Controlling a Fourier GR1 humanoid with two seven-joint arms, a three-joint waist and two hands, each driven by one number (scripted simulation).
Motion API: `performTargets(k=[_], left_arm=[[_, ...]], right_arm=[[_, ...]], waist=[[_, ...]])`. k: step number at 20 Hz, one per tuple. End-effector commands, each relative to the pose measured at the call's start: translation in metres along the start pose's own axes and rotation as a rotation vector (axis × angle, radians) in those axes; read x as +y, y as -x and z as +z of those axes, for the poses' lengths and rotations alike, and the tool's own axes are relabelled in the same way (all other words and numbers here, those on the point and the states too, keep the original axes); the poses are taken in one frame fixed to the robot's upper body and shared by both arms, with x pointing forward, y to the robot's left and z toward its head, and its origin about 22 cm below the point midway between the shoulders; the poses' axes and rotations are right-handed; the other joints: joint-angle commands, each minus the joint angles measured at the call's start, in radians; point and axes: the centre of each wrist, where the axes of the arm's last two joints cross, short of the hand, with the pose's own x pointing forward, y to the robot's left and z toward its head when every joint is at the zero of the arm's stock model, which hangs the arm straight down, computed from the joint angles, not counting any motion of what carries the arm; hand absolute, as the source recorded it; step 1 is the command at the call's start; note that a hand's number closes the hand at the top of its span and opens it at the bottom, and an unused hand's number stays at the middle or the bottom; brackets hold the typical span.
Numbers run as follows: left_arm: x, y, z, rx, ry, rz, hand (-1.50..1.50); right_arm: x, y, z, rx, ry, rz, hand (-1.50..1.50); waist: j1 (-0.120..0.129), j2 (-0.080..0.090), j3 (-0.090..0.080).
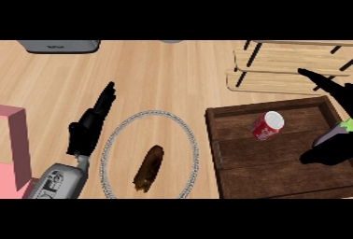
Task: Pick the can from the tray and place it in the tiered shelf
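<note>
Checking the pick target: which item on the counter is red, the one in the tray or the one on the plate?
The can in the wooden tray; the plate's item is brown.

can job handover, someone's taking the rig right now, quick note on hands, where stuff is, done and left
Left hand: open, fingers straight, beside the plate, holding nothing.
Right hand: open, spread over the tray's right side, not touching the can.
Can: red, standing upright in the dark wooden tray.
Tiered shelf: behind the tray, no can on it.
Done: nothing yet.
Left: grasp the can, lift it, place it in the shelf.
</note>
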Motion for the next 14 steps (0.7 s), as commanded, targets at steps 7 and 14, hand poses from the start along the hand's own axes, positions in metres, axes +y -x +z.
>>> performTargets(k=[7,14], left_arm=[[0.015,0.008,0.001,0.013,0.013,0.006,0.0],[-0.004,-0.003,0.016,0.008,0.012,-0.009,0.0]], right_arm=[[0.028,-0.007,-0.016,0.026,0.019,0.012,-1.5],[0.033,-0.018,-0.007,0.057,0.012,0.004,-1.5]], waist=[[0.004,0.002,0.0],[0.003,0.0,0.0]])
